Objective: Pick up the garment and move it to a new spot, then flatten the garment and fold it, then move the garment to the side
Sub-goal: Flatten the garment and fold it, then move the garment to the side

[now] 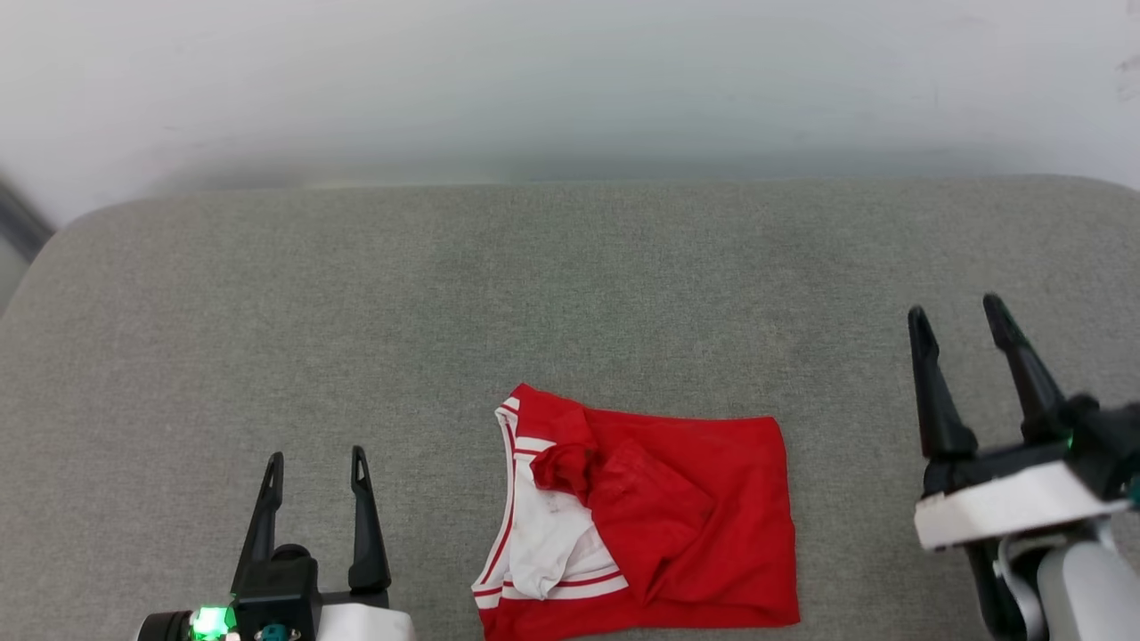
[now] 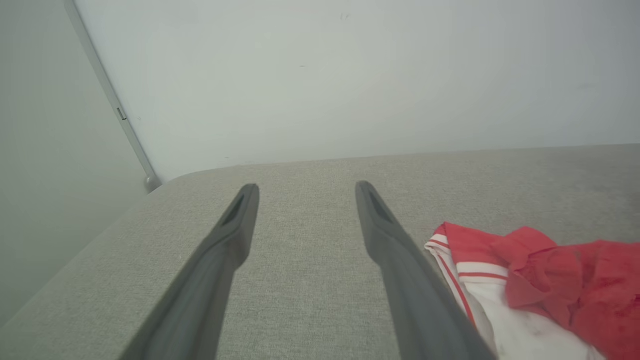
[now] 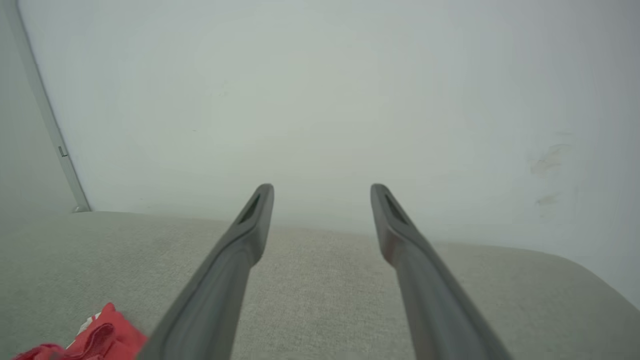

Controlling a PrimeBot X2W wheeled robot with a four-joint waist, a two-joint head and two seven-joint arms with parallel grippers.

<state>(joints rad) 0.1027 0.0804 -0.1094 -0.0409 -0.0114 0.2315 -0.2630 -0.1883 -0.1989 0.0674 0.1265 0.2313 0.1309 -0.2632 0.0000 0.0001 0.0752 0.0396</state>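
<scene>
You have your black, long-fingered left gripper (image 1: 317,456) at the lower left of the head view and your matching right gripper (image 1: 955,308) higher at the right edge, both with fingers spread wide, pointing up the frame, empty.

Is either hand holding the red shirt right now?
No, the left hand and the right hand both stand open on either side of the garment, which lies on the grey cushion.
</scene>
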